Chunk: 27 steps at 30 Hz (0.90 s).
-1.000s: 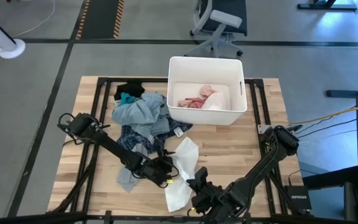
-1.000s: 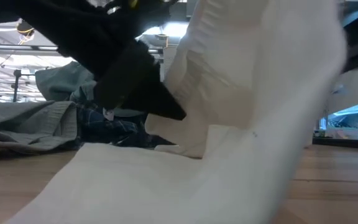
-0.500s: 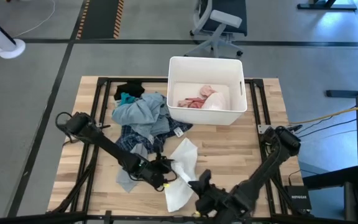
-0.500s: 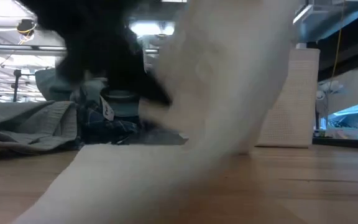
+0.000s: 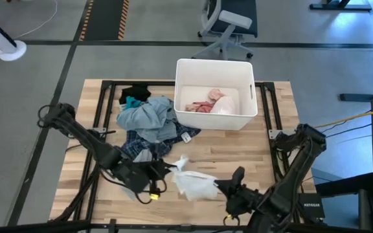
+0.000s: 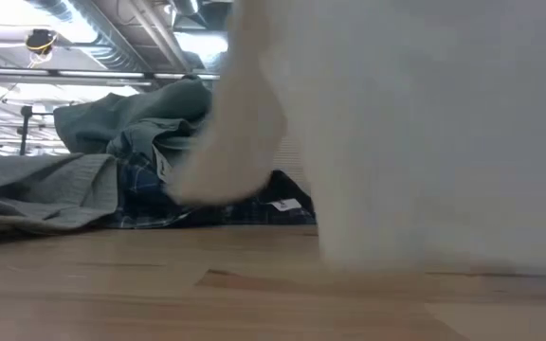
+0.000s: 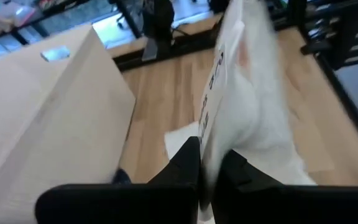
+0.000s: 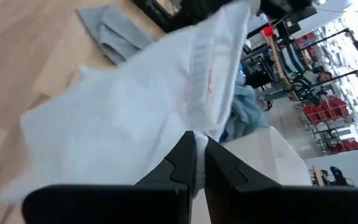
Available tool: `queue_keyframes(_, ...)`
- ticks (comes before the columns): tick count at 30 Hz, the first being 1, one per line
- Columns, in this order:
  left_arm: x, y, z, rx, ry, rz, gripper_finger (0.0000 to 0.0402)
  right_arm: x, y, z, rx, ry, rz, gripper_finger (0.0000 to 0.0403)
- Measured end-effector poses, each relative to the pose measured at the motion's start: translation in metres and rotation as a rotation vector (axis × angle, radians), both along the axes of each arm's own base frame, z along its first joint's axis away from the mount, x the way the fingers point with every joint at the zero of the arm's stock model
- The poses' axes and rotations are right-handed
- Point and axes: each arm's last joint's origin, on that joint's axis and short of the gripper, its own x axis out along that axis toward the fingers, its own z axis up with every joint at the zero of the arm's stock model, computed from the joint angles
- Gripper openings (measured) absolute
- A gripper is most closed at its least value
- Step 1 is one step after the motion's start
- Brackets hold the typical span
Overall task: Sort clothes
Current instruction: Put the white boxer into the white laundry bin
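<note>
The white garment (image 5: 194,183) hangs stretched above the near table edge, between both grippers. Pink and white items already lie in the bin (image 5: 246,77); the heap (image 5: 149,123) remains unsorted. The left gripper (image 5: 162,169) and right gripper (image 5: 220,186) each pinch one end.

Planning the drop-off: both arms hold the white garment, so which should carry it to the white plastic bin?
Probably the right. Its end effector grips the white fabric garment on the side below the white rectangular plastic bin; the left end effector sits toward the clothes pile.
</note>
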Motion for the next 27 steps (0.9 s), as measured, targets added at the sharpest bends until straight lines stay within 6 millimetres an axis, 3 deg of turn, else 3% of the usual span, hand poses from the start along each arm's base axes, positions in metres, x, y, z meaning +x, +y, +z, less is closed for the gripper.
queue_keyframes(4,-0.006,0.011,0.013,-0.004,-0.019,0.001,0.001,-0.006,-0.011,0.012,-0.011,-0.008,-0.008,0.0028)
queue_keyframes(9,-0.006,0.021,0.01,0.002,0.027,0.045,0.0011,-0.012,-0.017,0.024,-0.015,-0.048,-0.016,0.0028)
queue_keyframes(22,-0.007,0.044,-0.009,-0.098,0.264,0.095,0.0012,-0.017,-0.025,0.02,0.019,-0.009,-0.071,0.0028)
queue_keyframes(27,-0.002,0.05,-0.009,-0.241,0.28,0.094,0.0013,-0.002,-0.028,0.017,0.071,-0.021,-0.1,0.0028)
